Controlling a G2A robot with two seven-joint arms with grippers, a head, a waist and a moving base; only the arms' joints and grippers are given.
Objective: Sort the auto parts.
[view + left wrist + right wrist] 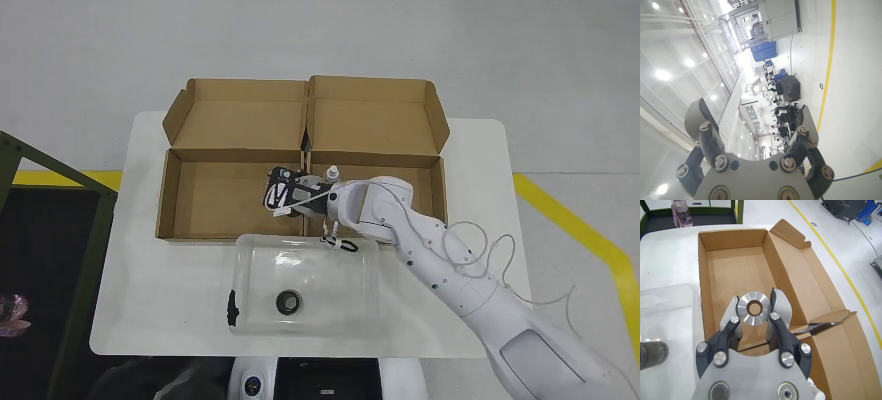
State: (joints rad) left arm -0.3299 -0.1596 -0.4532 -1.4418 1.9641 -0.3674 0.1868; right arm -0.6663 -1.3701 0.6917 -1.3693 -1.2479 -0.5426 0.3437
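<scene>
My right gripper (754, 302) is shut on a shiny metal ring with a round hole (754, 308), held above the floor of the left cardboard box (738, 272). From the top view that gripper (282, 190) hangs over the left box (215, 195), close to the wall it shares with the right box (425, 190). A dark cylindrical part (289, 301) lies in the clear plastic bin (262, 265) at the table's front, and its end (652, 355) lies inside the bin in the right wrist view. My left gripper (753, 115) is open, pointing up at the hall with nothing between its fingers.
Both boxes have their lids folded back toward the far side. The white table (140, 290) has bare room left of the bin. A dark green-framed cart (662, 217) with a pink bottle (680, 214) stands past the table's left edge.
</scene>
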